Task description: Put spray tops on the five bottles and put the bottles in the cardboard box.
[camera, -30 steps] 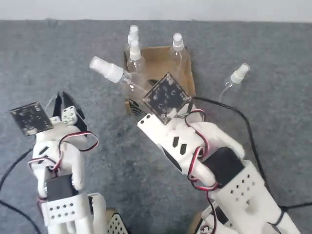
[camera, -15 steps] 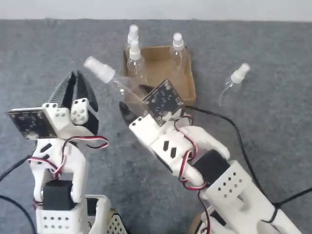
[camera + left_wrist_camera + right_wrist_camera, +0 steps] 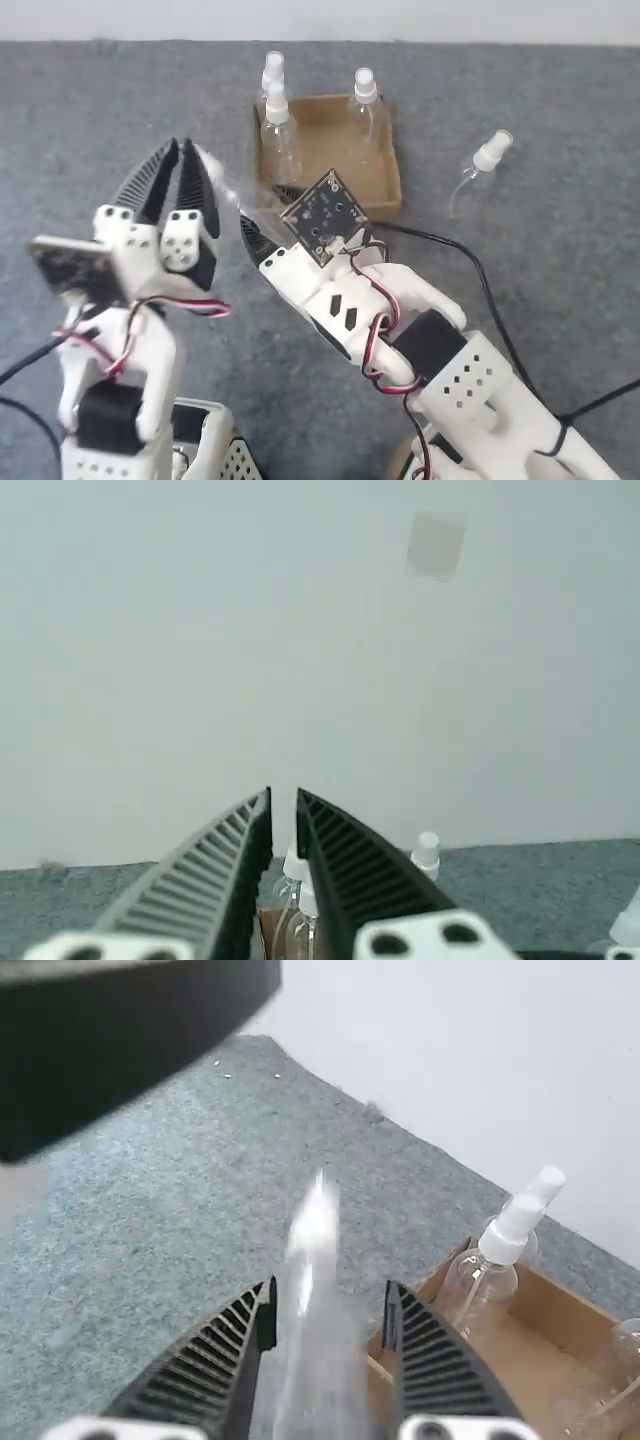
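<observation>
My right gripper (image 3: 262, 207) (image 3: 330, 1290) is shut on a clear spray bottle (image 3: 232, 188) (image 3: 312, 1290), held tilted just in front of the cardboard box (image 3: 392, 176). The bottle's white top (image 3: 205, 158) lies right beside my left gripper (image 3: 184, 150) (image 3: 284, 798), which is raised off the table with its fingers together and nothing between them. Three capped bottles stand in or at the box: two (image 3: 278, 122) (image 3: 272, 68) on its left side and one (image 3: 364, 96) farther right. Another capped bottle (image 3: 478, 168) lies on the carpet to the right of the box.
Grey carpet (image 3: 90, 120) covers the table up to a white wall. A black cable (image 3: 500, 270) runs along the right arm. The left arm's body looms as a dark shape (image 3: 120, 1030) close over the right wrist view.
My left arm has risen and swung forward, so its gripper now stands beside the held bottle's top. My right gripper has drawn the bottle back and leftward, away from the box.
</observation>
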Controlling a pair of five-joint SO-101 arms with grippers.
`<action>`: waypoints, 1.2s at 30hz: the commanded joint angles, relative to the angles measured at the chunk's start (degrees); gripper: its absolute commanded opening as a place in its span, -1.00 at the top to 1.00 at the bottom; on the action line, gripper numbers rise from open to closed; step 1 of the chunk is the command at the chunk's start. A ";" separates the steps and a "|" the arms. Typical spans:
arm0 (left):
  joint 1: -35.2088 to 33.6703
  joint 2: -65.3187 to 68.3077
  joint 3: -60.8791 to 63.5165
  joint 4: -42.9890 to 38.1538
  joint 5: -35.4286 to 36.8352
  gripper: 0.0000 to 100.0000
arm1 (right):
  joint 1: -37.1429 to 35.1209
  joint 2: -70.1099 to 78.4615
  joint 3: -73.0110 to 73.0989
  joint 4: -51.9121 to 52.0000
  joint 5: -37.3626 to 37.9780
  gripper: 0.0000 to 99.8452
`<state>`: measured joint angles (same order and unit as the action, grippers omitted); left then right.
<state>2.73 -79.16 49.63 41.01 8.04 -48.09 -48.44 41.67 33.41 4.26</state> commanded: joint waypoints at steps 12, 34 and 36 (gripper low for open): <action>-27.08 -0.79 -5.93 9.32 1.93 0.92 | 1.19 -2.24 -2.55 2.68 0.79 0.78; -31.82 -0.79 13.67 11.52 6.95 0.92 | -3.21 25.54 -15.91 23.25 2.90 0.49; -31.82 -0.79 14.81 10.46 6.95 0.92 | -4.09 27.74 -16.00 23.25 2.99 0.49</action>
<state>-28.75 -79.08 63.78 54.99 14.37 -50.55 -21.63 29.63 56.35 6.46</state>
